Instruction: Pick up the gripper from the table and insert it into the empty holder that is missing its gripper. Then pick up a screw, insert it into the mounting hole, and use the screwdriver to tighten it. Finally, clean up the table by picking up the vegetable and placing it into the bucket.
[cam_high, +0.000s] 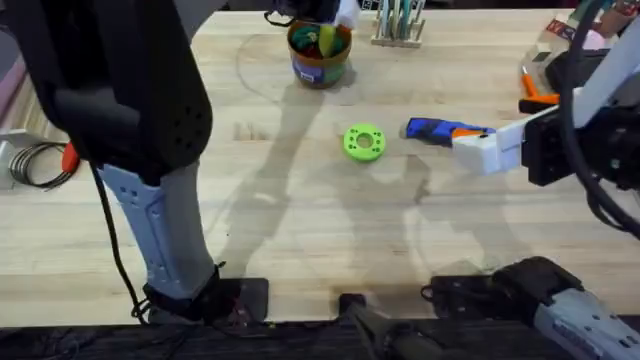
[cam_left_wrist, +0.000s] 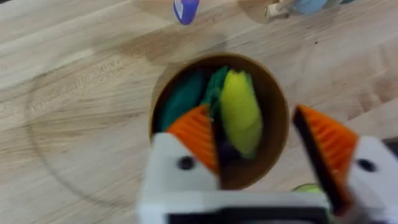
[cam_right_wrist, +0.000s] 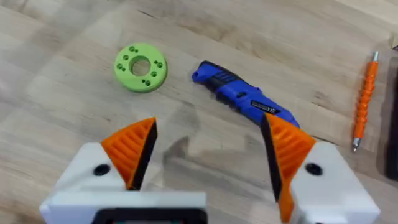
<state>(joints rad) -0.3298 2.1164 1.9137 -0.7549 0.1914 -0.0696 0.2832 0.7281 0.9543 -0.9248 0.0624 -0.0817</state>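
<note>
Seen from above in the left wrist view, the bucket (cam_left_wrist: 281, 106) has a brown rim and holds the yellow vegetable (cam_left_wrist: 239, 112) beside green toys. My left gripper (cam_left_wrist: 261, 142) hangs open just over the bucket with nothing between its orange pads. In the overhead view the bucket (cam_high: 320, 68) stands at the far middle of the table. The blue screwdriver (cam_right_wrist: 242, 96) lies flat on the wood, just beyond my open, empty right gripper (cam_right_wrist: 208, 149). From overhead, the right gripper (cam_high: 472, 146) sits at the screwdriver's (cam_high: 440, 130) right end. The loose gripper, the holder and the screw are out of view.
A flat green disc with holes (cam_high: 363, 141) lies left of the screwdriver. A thin orange stick tool (cam_right_wrist: 364, 99) lies at the right. A tool rack (cam_high: 398, 28) stands at the back, and a wire coil (cam_high: 35, 162) sits at the left edge.
</note>
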